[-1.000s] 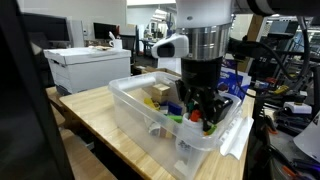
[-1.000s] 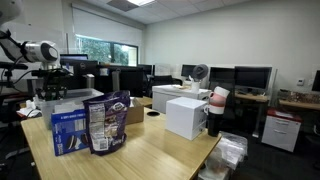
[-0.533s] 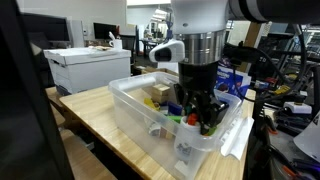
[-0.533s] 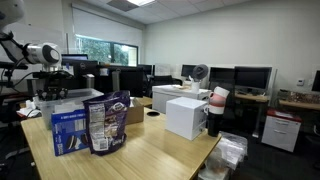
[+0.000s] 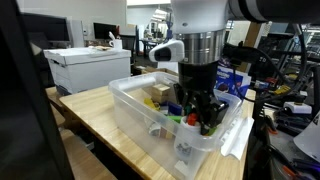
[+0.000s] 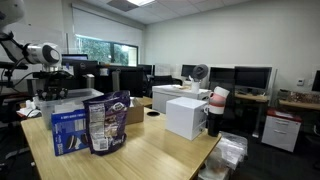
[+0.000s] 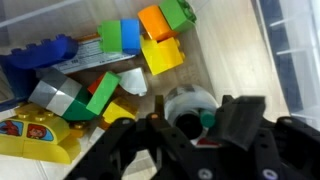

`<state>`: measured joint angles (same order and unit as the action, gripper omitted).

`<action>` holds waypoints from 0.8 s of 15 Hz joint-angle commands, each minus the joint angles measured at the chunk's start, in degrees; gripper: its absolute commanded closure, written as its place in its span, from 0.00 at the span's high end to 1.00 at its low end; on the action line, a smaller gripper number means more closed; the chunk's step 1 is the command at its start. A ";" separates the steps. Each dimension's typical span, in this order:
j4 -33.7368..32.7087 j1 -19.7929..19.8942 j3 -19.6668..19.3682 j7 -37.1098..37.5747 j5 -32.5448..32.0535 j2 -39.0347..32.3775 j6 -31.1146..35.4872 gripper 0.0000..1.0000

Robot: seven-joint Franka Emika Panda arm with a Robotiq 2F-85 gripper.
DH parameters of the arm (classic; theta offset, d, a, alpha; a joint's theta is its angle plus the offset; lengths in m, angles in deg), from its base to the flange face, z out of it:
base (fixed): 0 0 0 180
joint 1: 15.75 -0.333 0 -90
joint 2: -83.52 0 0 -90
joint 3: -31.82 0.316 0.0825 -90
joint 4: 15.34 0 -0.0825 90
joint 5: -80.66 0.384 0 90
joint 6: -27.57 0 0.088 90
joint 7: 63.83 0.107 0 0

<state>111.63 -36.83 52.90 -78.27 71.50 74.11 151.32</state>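
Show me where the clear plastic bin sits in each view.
In an exterior view: clear plastic bin centre frame, on the wooden table.
In an exterior view: probably the pale shape far left, behind the blue box.
Wrist view: its wall at right, blocks inside.
Shared landmark: the wooden table.

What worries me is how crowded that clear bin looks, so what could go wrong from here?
The gripper straddles the white cup of pen-like items, but a firm grip cannot be confirmed; the cup might slip out.
The yellow plastic block and the green-and-white wedge lie close by; a sideways move may knock them.
The gripper sits deep inside the clear plastic bin; a slanted lift could catch its wall.
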 commanded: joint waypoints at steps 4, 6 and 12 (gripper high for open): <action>1.32 0.53 0.24 -1.83 1.43 0.77 0.99 0.98; 1.11 0.54 0.12 -1.59 1.17 1.12 0.82 1.00; 1.02 0.72 -0.18 -1.24 1.11 2.57 0.67 1.00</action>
<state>111.44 -36.81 52.65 -78.27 71.50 74.45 151.52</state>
